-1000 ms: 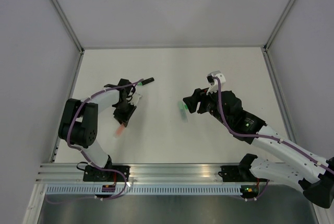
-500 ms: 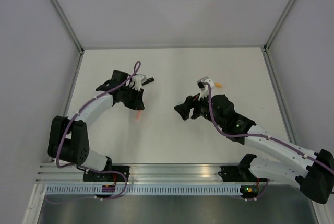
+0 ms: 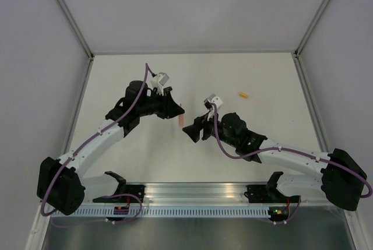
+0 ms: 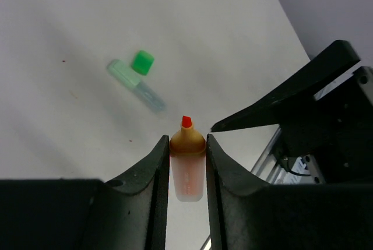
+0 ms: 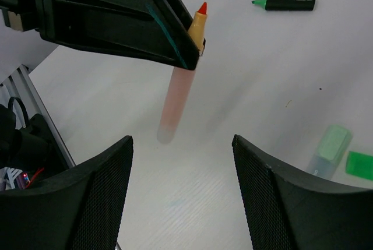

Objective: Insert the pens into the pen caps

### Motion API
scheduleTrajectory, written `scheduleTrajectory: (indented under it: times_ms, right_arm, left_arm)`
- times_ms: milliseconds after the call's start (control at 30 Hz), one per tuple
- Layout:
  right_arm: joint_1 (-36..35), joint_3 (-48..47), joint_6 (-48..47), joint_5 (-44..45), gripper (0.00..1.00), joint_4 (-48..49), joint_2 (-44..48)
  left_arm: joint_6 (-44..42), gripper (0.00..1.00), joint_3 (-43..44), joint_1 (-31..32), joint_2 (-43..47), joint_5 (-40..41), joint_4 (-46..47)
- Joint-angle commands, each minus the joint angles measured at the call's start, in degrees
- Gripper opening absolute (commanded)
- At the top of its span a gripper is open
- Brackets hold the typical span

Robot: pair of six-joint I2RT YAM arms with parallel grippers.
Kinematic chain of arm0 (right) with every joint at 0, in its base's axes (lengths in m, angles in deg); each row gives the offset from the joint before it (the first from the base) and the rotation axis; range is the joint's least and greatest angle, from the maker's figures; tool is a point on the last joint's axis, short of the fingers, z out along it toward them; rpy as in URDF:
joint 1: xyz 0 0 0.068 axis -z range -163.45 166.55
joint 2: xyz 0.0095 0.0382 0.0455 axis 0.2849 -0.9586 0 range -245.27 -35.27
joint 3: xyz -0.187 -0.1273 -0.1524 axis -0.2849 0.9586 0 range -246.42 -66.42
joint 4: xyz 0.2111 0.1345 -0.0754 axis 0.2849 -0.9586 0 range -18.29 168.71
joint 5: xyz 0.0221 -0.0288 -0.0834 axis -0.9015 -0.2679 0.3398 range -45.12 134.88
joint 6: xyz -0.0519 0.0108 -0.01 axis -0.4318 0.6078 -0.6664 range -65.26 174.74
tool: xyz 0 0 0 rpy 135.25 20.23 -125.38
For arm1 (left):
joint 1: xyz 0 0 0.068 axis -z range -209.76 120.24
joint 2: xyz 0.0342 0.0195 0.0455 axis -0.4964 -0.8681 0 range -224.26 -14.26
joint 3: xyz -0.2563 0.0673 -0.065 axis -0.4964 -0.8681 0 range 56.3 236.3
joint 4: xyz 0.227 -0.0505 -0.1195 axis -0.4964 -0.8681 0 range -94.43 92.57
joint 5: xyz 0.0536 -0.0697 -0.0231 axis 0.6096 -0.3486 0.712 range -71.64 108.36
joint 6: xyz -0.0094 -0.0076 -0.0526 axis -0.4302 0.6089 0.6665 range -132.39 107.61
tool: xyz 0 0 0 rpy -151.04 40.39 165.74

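My left gripper [image 4: 187, 139] is shut on the orange pen [image 4: 187, 165], whose red tip points away from the wrist. From above, that pen [image 3: 181, 119] hangs over the middle of the table, below the left gripper [image 3: 176, 110]. My right gripper [image 3: 189, 132] stands open just right of it, empty [image 5: 180, 197], with the orange pen [image 5: 179, 95] ahead of its fingers. A pale green pen [image 4: 129, 81] and a green cap [image 4: 143, 62] lie together on the table. A black pen with a green tip [image 5: 288, 2] lies farther off. An orange cap [image 3: 243, 94] lies at the right.
White walls with metal corner posts [image 3: 73, 25] close in the white table [image 3: 256, 69] on three sides. An aluminium rail [image 3: 192, 192] with the arm bases runs along the near edge. The two arms nearly meet at the middle.
My left arm has swung right and forward with the orange pen, from the left side to the table's middle. The right gripper moved left toward it, covering the green pen from above.
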Motion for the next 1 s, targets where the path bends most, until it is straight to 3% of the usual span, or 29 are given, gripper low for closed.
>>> scheduleTrajectory:
  times_ms: [0, 233, 333, 533, 633, 667, 700, 767, 833, 967]
  right_arm:
    - [-2.9, -1.9, -3.3, 4.5, 0.75, 3.4, -1.4]
    - [-4.2, -2.6, -3.9, 12.9, 0.70, 0.8, -0.9]
    - [-4.2, -1.4, -3.7, 13.8, 0.62, 1.9, 1.0]
    - [-4.2, -0.8, -3.7, 14.0, 0.34, 2.6, 1.8]
    - [-4.2, -0.8, -3.1, 13.8, 0.15, 2.6, 2.3]
    - [-4.2, -0.9, -3.1, 13.7, 0.03, 2.4, 2.5]
    - [-4.2, -0.9, -3.0, 13.8, 0.00, 2.1, 2.9]
    - [-4.2, -0.5, -2.8, 13.8, 0.00, 2.2, 3.8]
    - [-4.3, -0.3, -2.7, 14.0, 0.00, 2.1, 4.7]
    - [-4.2, -1.7, -3.1, 14.6, 0.00, -0.3, 4.2]
  left_arm:
    - [10.1, 0.02, -0.5, 4.1, 3.3, 4.3, 7.2]
    - [14.1, 0.02, 1.6, 11.3, 3.6, 10.9, 6.0]
    - [15.5, 0.02, 1.0, 12.2, 3.5, 11.1, 6.5]
    - [17.2, 0.02, -1.3, 12.5, 4.8, 10.3, 10.6]
    - [17.2, 0.02, -1.3, 12.4, 5.2, 9.4, 11.3]
    - [17.1, 0.02, -1.4, 12.5, 5.5, 9.0, 12.6]
    - [17.0, 0.02, -1.7, 12.4, 5.9, 8.0, 13.4]
    - [16.7, 0.08, -2.4, 12.4, 6.5, 6.6, 16.2]
    - [16.6, 0.20, -3.6, 12.4, 7.4, 6.2, 17.9]
    - [15.8, 0.24, -4.8, 12.4, 7.9, 3.1, 21.1]
